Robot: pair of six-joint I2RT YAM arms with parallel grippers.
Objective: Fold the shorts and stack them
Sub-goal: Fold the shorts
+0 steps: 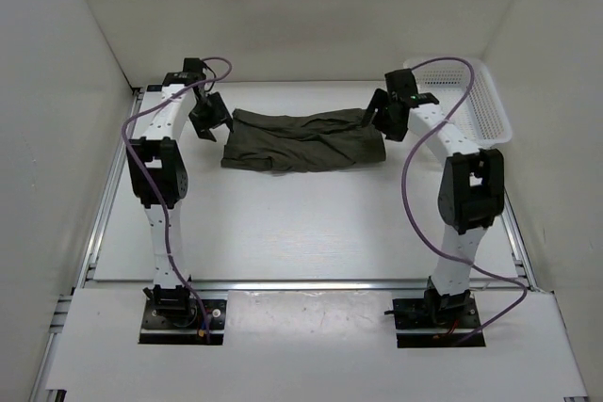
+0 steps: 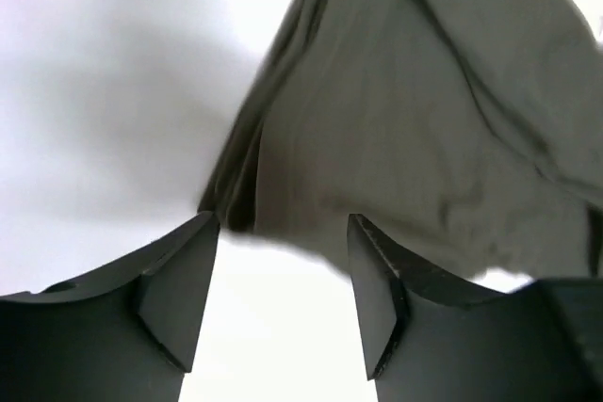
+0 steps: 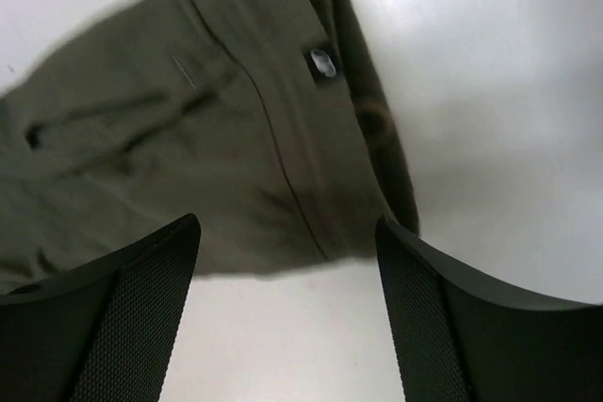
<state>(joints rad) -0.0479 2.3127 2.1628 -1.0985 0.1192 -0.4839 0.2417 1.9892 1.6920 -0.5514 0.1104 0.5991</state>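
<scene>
The dark olive-green shorts [image 1: 301, 140] lie rumpled and roughly folded across the far middle of the white table. My left gripper [image 1: 209, 120] hovers just off their left end, open and empty; in the left wrist view the shorts [image 2: 424, 110] fill the upper right, with a corner of the cloth just beyond the open fingertips [image 2: 193, 261]. My right gripper [image 1: 380, 118] hovers at their right end, open and empty. The right wrist view shows the waistband end of the shorts [image 3: 217, 138] with a small label, just beyond the open fingers [image 3: 415, 298].
A white mesh basket [image 1: 476, 101] stands at the far right corner, behind the right arm. White walls enclose the table on three sides. Purple cables loop from both arms.
</scene>
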